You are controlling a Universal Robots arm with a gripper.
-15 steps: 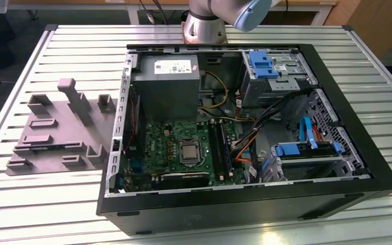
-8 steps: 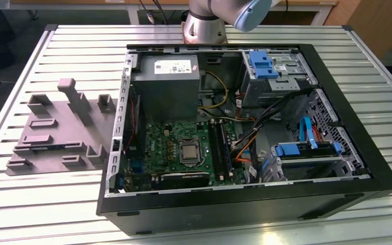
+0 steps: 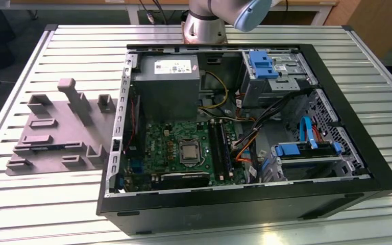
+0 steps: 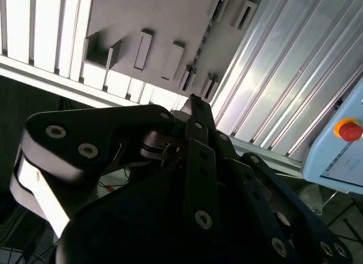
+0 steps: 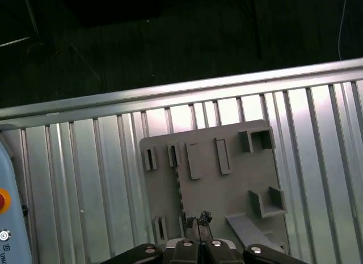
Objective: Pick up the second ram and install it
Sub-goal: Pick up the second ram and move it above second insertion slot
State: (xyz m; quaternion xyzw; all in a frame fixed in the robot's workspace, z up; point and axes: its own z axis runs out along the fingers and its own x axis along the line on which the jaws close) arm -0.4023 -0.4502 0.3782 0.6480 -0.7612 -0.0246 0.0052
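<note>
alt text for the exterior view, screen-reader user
Open black computer case lying on a slatted metal table, motherboard and blue drive brackets exposed. A grey holder plate sits at the exterior view's left; the arm's base stands beyond the case.

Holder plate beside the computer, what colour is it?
Plain grey holder plate, clearest in the exterior view.

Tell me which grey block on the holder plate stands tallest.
The post near the holder plate's far edge in the exterior view; it rises well above the low blocks around it.
</note>
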